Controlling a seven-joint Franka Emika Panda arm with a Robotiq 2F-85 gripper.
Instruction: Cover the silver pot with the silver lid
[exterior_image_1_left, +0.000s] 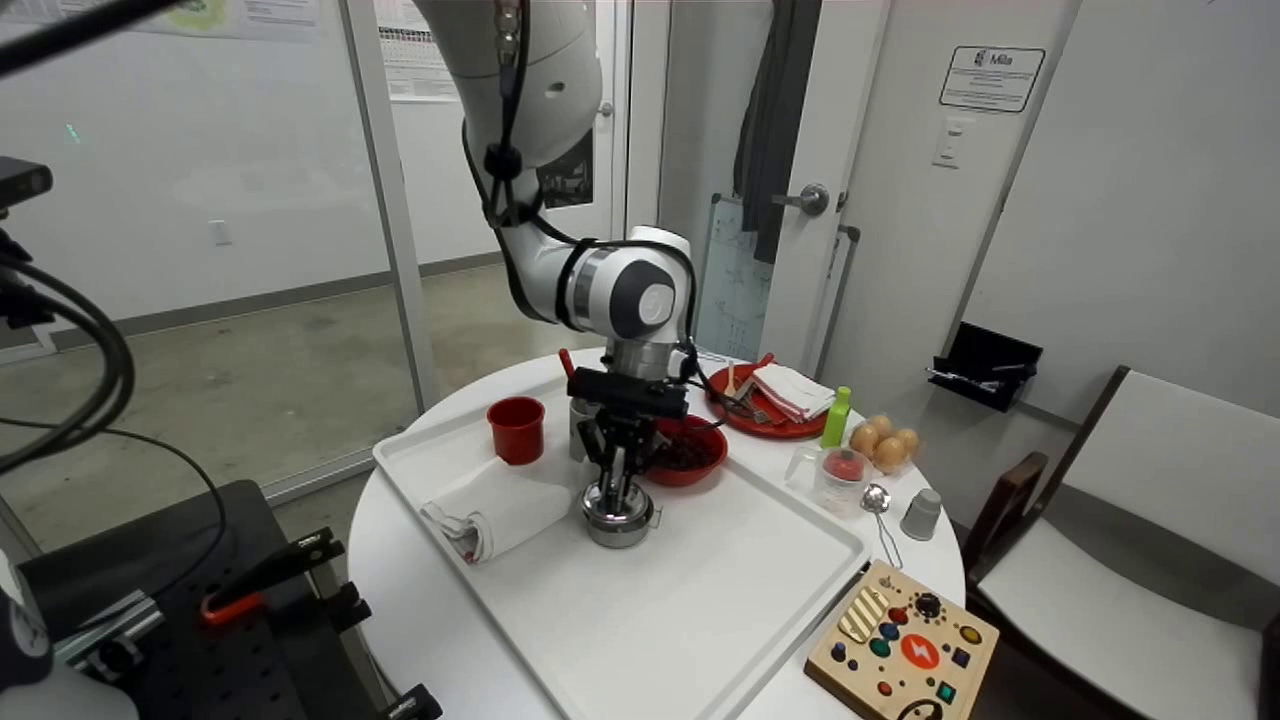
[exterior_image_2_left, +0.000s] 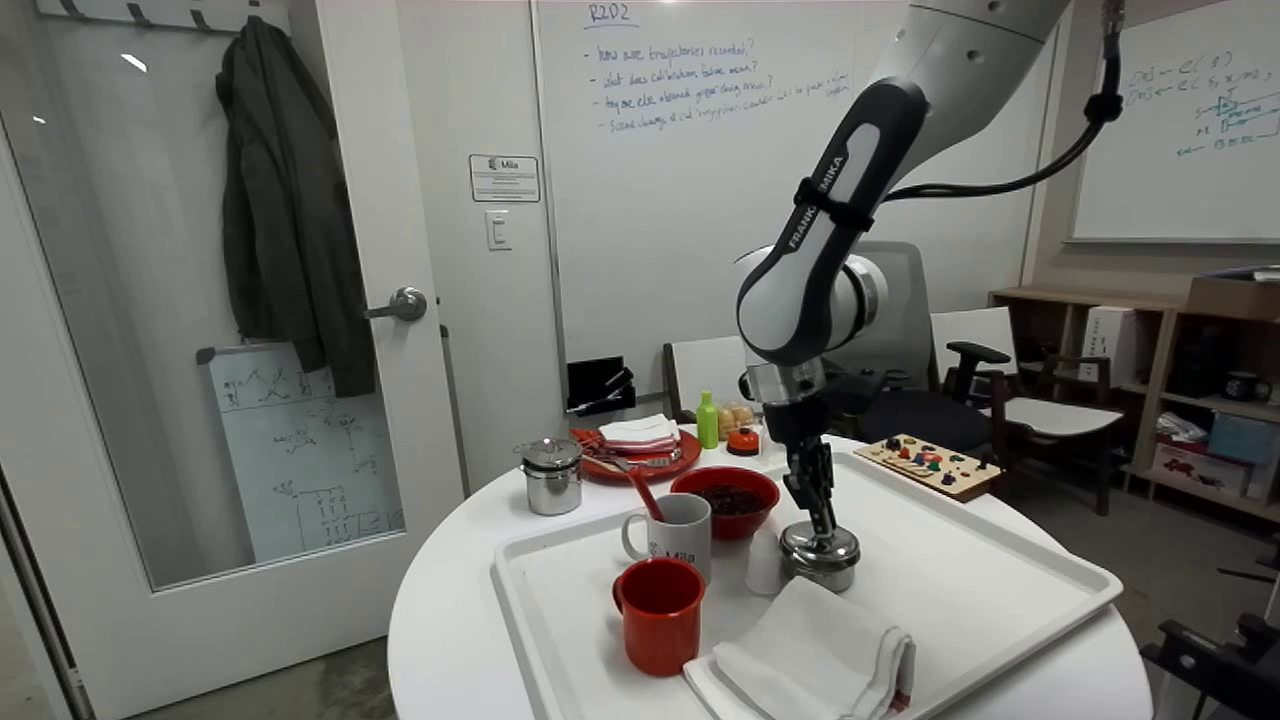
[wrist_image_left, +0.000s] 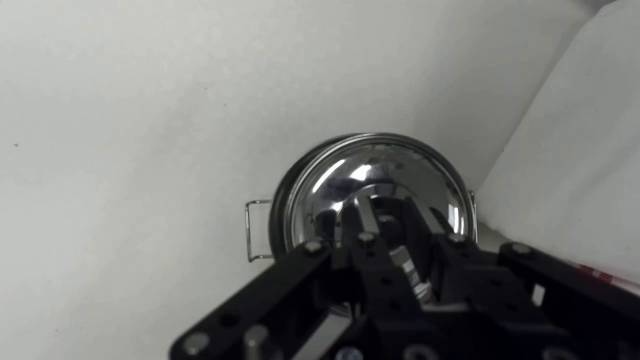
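Observation:
The silver pot stands on the white tray in both exterior views (exterior_image_1_left: 617, 537) (exterior_image_2_left: 822, 577). The silver lid (exterior_image_2_left: 845, 545) lies over the pot's mouth. In the wrist view the shiny domed lid (wrist_image_left: 335, 175) covers most of the pot (wrist_image_left: 278, 212). A dark strip of the pot's rim shows at the lid's left, so the lid sits slightly to the right. My gripper (wrist_image_left: 387, 202) points down at the lid's middle, with its fingers close together around the knob. It appears shut on the knob; exact finger contact is hard to see. The gripper also shows in an exterior view (exterior_image_2_left: 825, 530).
A folded white cloth (exterior_image_2_left: 815, 655) lies beside the pot. A white shaker (exterior_image_2_left: 765, 563), grey mug (exterior_image_2_left: 685, 535), red cup (exterior_image_2_left: 660, 620) and red bowl (exterior_image_2_left: 735, 525) stand close by on the tray (exterior_image_1_left: 700, 610). A lidded metal canister (exterior_image_2_left: 552, 485) stands outside the tray.

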